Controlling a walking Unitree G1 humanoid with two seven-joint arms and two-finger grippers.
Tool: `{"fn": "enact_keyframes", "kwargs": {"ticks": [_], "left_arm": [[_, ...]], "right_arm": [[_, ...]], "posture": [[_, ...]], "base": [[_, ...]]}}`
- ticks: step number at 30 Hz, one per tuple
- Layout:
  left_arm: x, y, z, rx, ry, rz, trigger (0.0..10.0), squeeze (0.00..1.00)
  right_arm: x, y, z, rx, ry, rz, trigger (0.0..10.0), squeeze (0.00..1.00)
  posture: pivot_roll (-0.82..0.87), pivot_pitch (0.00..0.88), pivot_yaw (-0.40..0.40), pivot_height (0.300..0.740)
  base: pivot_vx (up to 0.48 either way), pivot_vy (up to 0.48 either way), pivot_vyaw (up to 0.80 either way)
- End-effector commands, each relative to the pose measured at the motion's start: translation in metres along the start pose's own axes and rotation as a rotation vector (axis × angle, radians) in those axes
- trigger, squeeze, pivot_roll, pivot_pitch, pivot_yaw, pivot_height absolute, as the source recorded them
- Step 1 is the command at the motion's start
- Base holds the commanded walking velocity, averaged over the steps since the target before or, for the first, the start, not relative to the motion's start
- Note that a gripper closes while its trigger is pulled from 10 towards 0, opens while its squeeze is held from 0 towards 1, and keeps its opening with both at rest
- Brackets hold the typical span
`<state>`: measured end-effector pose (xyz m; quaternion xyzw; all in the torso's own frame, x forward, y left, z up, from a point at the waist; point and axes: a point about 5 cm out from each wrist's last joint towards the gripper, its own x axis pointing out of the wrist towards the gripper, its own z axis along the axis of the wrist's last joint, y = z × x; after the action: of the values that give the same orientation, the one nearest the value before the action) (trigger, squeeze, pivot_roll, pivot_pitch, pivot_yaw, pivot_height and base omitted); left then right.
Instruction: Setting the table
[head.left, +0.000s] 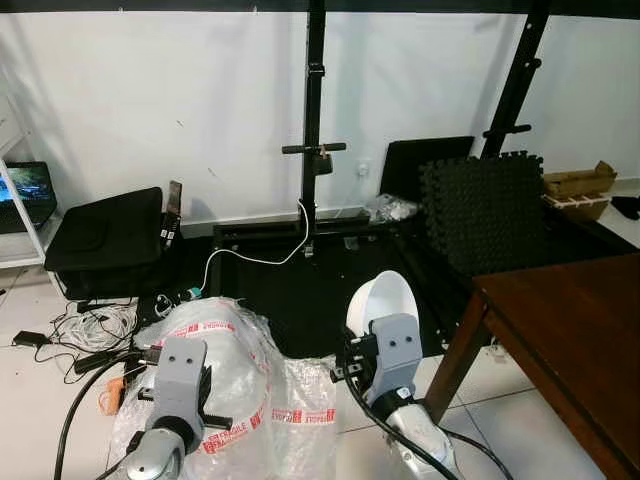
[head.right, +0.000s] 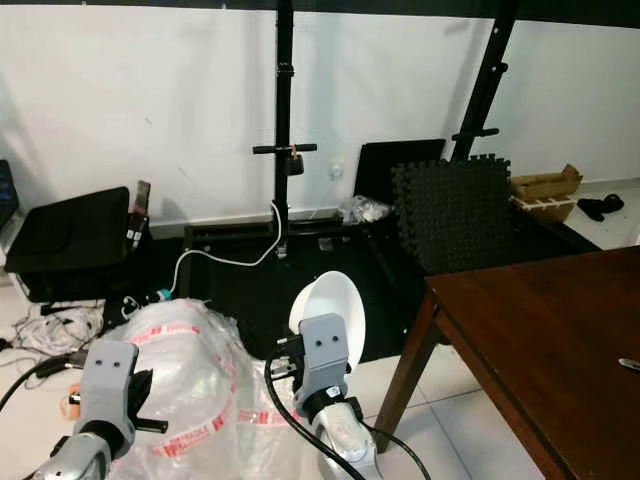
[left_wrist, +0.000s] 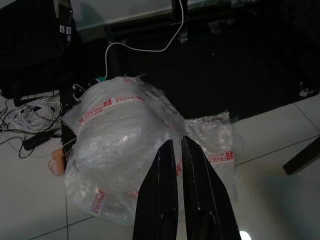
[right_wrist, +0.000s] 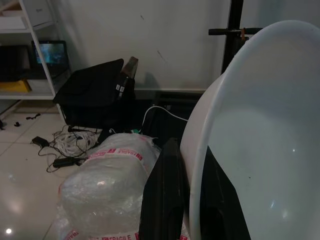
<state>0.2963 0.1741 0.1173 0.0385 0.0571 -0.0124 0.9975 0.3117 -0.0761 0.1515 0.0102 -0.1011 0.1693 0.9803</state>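
**Carrying a white bowl toward the table**

Pinching the rim of a white bowl, the right gripper is holding it upright on edge, one finger on either side. Off to its right, the dark wooden table is waiting. Across on its other side, the left gripper is hovering with fingers pressed together over the bubble-wrapped bundle. Gripped only at the rim, the bowl risks slipping or clipping the table edge.

The right gripper holds a white bowl upright beside the wooden table.
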Motion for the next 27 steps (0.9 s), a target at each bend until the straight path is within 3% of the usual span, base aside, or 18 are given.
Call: {"fn": "enact_keyframes", "kwargs": {"ticks": [1, 27], "left_arm": [[-0.0016, 0.0030, -0.0103, -0.009, 0.046, 0.014, 10.0, 0.00], [-0.0001, 0.0008, -0.0102, 0.025, 0.048, 0.004, 10.0, 0.00]], "right_arm": [[-0.0022, 0.0005, -0.0055, 0.008, 0.020, -0.001, 10.0, 0.00], [-0.0025, 0.0004, -0.0053, 0.003, 0.019, 0.000, 10.0, 0.00]], "posture": [[0.03, 0.103, 0.070, 0.740], [0.03, 0.102, 0.070, 0.740]], "base": [[0.000, -0.315, 0.00], [0.000, -0.001, 0.00]]}}
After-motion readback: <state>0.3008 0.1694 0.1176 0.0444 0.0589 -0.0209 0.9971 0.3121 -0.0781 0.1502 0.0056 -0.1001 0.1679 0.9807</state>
